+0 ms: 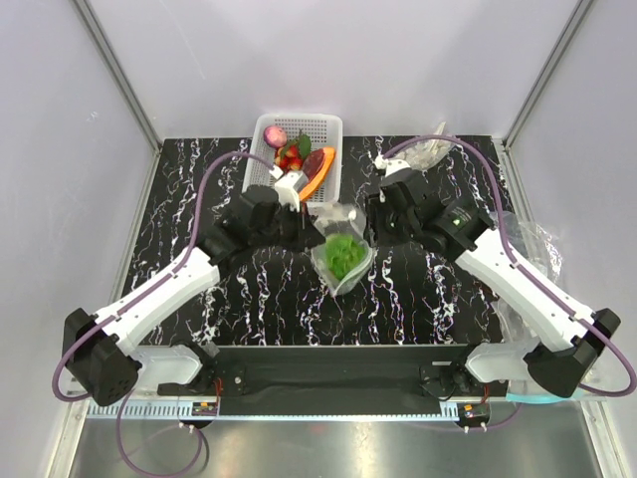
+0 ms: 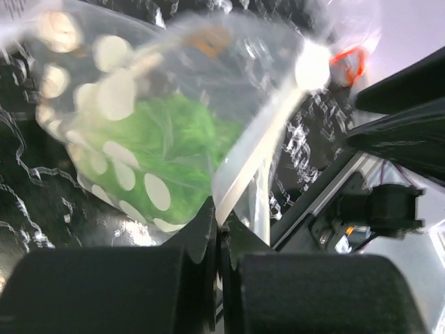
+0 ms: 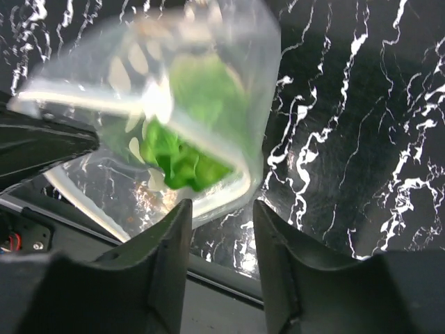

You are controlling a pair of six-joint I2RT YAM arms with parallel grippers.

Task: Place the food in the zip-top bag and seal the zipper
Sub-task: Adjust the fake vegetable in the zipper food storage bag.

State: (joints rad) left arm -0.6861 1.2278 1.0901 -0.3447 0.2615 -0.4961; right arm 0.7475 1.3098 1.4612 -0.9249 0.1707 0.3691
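Zip-top bag (image 1: 343, 244) above black marbled table (image 1: 179, 194), white walls (image 1: 299, 60); left jaws pinch it, right jaws gape empty.

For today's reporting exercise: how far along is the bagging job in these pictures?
Done: the lettuce sits inside the bag. In hand: the left gripper pinches the bag's edge; the right gripper is open beside it. Still to do: berries, bulb and orange piece lie in the basket; sealing.

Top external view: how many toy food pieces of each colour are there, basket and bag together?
Pale-green leafy toy lettuce head, in the clear dotted plastic bag: 1
Round pink-purple toy bulb: 1
Cluster of small red toy berries: 1
Long dark-red toy piece: 1
Long orange toy piece: 1
Total: 5
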